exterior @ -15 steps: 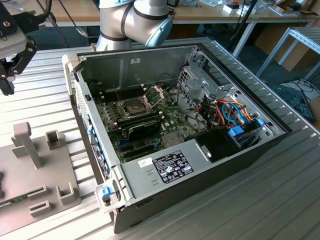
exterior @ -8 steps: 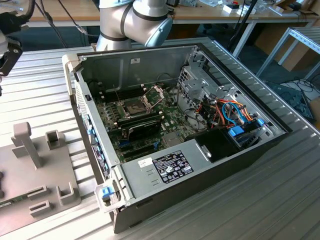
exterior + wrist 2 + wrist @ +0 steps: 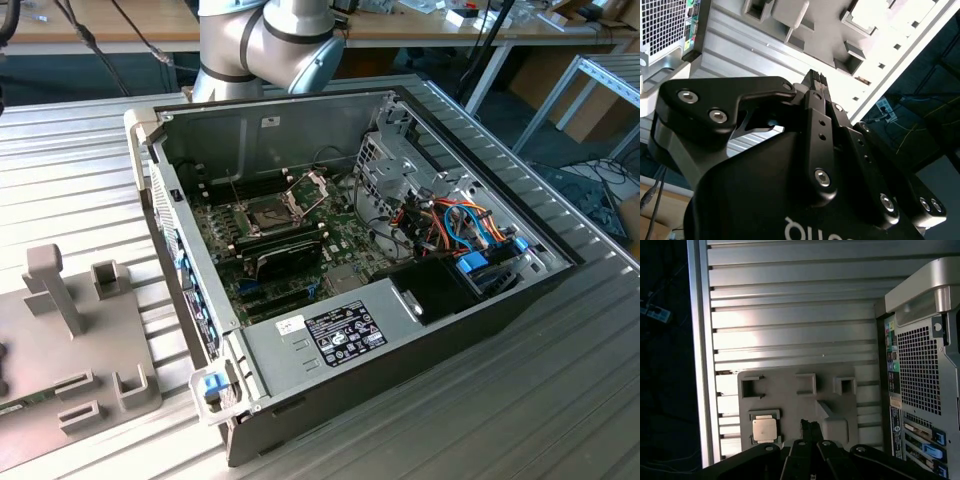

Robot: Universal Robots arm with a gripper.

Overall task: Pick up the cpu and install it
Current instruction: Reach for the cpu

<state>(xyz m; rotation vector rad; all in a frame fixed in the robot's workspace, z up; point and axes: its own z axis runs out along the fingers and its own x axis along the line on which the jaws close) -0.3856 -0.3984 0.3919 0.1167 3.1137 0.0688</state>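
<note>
Overhead, the gripper [image 3: 810, 424] hangs clenched and empty above the grey holder [image 3: 790, 405] on the slatted table [image 3: 790, 315], its fingertips pressed together in both wrist views. The cpu [image 3: 764, 430] lies flat, metal top up, in a square pocket of the holder, on the side toward the table's edge and away from the computer case [image 3: 920, 365]. The pocket's raised lips seemingly keep it squared for a grasp. In the exterior view, the socket [image 3: 272, 212] on the green motherboard [image 3: 345, 240] appears bare, its metal frame [image 3: 310, 185] hinged up, apparently to receive the chip.
</note>
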